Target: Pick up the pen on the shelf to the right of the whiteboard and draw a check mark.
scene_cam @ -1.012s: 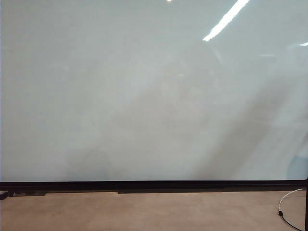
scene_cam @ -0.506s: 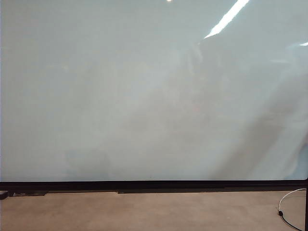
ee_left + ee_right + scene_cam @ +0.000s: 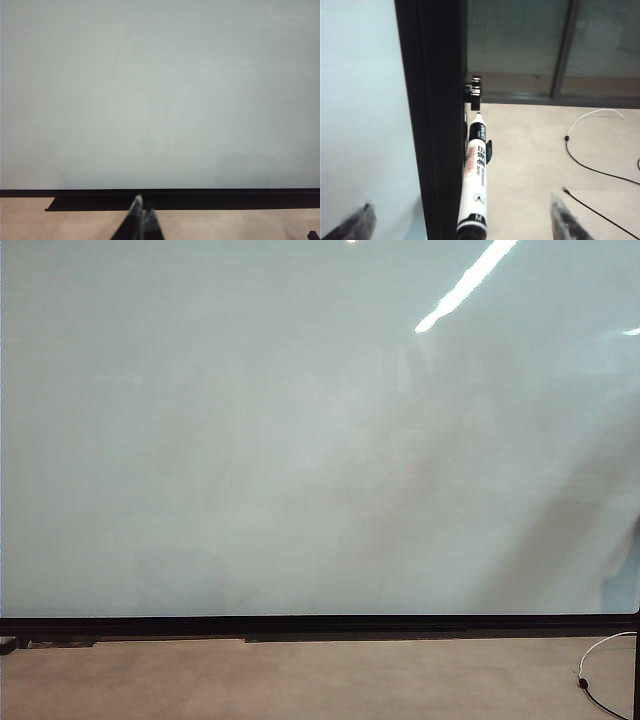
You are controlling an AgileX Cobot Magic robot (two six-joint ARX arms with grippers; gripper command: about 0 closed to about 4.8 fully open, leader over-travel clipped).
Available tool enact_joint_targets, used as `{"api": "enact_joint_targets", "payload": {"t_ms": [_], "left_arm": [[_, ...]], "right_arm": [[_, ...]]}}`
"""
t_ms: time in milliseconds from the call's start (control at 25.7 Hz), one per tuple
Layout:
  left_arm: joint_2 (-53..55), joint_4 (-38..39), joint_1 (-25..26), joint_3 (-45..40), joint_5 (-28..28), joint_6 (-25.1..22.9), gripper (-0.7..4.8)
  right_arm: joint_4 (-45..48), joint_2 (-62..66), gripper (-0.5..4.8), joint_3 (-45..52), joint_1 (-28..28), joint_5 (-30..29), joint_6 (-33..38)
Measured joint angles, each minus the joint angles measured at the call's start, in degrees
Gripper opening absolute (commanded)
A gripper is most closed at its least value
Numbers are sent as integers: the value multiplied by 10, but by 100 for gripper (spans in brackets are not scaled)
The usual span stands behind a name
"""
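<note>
The whiteboard (image 3: pixel 300 440) is glossy and pale with a black bottom edge and fills the exterior view; neither gripper shows there. No check mark shows on it. The pen (image 3: pixel 476 175), white with black lettering and a black tip, stands upright in a small black clip (image 3: pixel 489 150) on the board's black side frame (image 3: pixel 437 125). My right gripper (image 3: pixel 461 212) is open, its fingers wide apart on either side of the pen's lower end and not touching it. My left gripper (image 3: pixel 142 207) is shut and empty, pointing at the whiteboard's (image 3: pixel 160 100) bottom edge.
A black knob (image 3: pixel 473 92) sticks out of the frame just beyond the pen's tip. White and black cables (image 3: pixel 592 162) lie on the tan floor, and a cable (image 3: pixel 598 665) also lies at the lower right. Glass panels with dark posts (image 3: pixel 565 50) stand behind.
Faint shadows and reflections on the board have shifted toward the right in the exterior view. Nothing else there has moved.
</note>
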State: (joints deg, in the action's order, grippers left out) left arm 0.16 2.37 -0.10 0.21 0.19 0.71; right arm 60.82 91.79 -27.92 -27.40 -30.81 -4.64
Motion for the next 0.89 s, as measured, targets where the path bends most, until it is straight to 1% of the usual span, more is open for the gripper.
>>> {"api": "enact_joint_targets", "payload": {"t_ms": [195,506,895], "left_arm": [[0,0,0,0,0,0,-4],[0,0,0,0,0,0,-5],[0,0,0,0,0,0,-4]], "right_arm": [[13,47,479,-27,-1,-9,-6],[139,117,479,-40,-2,-8,37],[180,184,479,-82,3,-24,75]]}}
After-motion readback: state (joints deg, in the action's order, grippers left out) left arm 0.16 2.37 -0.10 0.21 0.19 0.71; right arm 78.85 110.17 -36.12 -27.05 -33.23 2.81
